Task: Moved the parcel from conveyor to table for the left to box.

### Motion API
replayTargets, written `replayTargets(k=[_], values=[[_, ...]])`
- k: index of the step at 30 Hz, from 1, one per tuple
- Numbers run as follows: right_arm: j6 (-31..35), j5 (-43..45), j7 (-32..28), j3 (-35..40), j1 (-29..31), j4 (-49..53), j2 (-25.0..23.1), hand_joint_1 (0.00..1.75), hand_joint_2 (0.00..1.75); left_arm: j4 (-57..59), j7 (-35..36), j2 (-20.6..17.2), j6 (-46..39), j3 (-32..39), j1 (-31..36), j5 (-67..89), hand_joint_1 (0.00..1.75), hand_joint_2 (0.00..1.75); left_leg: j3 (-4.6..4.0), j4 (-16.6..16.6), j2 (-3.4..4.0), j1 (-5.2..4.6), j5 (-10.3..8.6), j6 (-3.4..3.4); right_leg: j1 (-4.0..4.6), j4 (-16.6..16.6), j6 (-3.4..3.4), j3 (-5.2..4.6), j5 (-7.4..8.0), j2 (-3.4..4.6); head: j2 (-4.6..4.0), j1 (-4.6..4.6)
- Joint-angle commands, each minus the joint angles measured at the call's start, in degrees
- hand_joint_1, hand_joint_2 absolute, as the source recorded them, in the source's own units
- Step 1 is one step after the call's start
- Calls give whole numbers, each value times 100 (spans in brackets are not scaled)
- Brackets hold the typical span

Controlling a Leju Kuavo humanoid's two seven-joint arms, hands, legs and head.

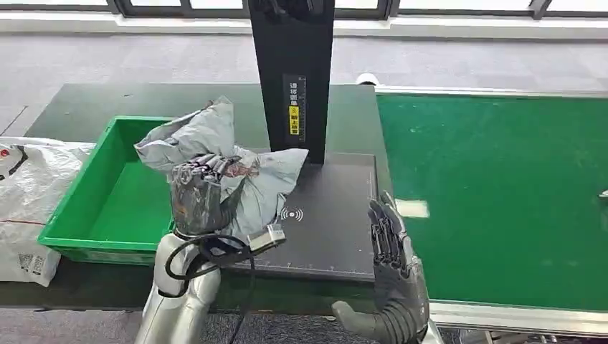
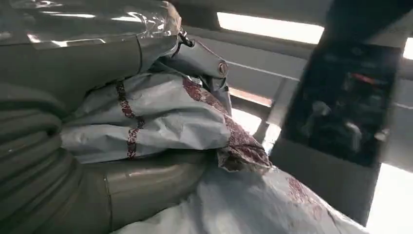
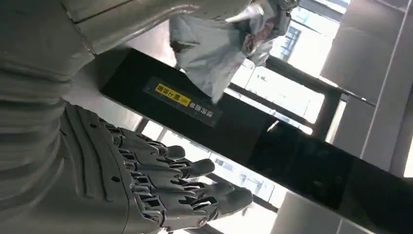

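A crumpled grey plastic parcel (image 1: 215,154) is lifted above the black scanner pad (image 1: 337,222), beside the green box (image 1: 107,193). My left hand (image 1: 201,190) grips it from below, fingers curled into the bag. The left wrist view shows the parcel (image 2: 170,112), grey film with red print, pressed against the hand's thumb (image 2: 146,180). My right hand (image 1: 391,247) stands at the pad's right edge, fingers straight and apart, holding nothing. In the right wrist view, those fingers (image 3: 180,185) are spread and the parcel (image 3: 209,44) hangs beyond them.
A black post (image 1: 292,79) with a yellow label rises behind the pad. The green conveyor belt (image 1: 495,193) runs on the right. A white sack (image 1: 25,204) lies left of the green box. The dark table (image 1: 79,107) extends behind the box.
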State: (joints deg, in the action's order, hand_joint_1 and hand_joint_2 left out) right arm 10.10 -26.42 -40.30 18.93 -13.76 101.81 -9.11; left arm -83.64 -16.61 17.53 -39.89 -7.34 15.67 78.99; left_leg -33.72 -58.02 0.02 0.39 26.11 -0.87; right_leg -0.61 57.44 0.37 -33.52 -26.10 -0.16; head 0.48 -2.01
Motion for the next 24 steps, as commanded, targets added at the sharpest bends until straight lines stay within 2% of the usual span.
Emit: replayTargets(k=[1,3,7,9,16,24], values=[[-133,138,30,163,287,-242,182,0,175,2507,535,-951,-11,1357,2243,-331,175,175,11,10,9,1,-12,-5,2,-4,-9,5,12,10,0,0],[-155,199,30,200,331,-321,214,0,175,3613,631,-1254,-11,1731,2901,-407,175,175,11,5,2,3,-12,-9,5,0,-15,5,14,3,0,0],[-199,243,30,266,407,-386,230,0,175,4772,781,-1588,-11,2348,3409,-256,175,175,14,7,15,4,-25,-17,9,4,-23,3,21,17,0,0],[-256,195,30,189,434,-428,170,0,175,5545,1005,-1750,-11,2426,3636,-174,175,175,17,7,28,3,-23,-20,13,6,-30,0,26,31,0,0],[-270,192,30,172,437,-426,164,0,175,5655,1033,-1778,-11,2433,3664,-158,175,175,5,6,13,15,-27,-21,20,2,-30,-5,27,17,0,0],[-389,111,30,58,597,-588,124,0,175,6487,2183,-2029,398,2437,3688,422,175,175,-1,10,17,17,-29,-22,17,-3,-32,-8,33,26,0,0]])
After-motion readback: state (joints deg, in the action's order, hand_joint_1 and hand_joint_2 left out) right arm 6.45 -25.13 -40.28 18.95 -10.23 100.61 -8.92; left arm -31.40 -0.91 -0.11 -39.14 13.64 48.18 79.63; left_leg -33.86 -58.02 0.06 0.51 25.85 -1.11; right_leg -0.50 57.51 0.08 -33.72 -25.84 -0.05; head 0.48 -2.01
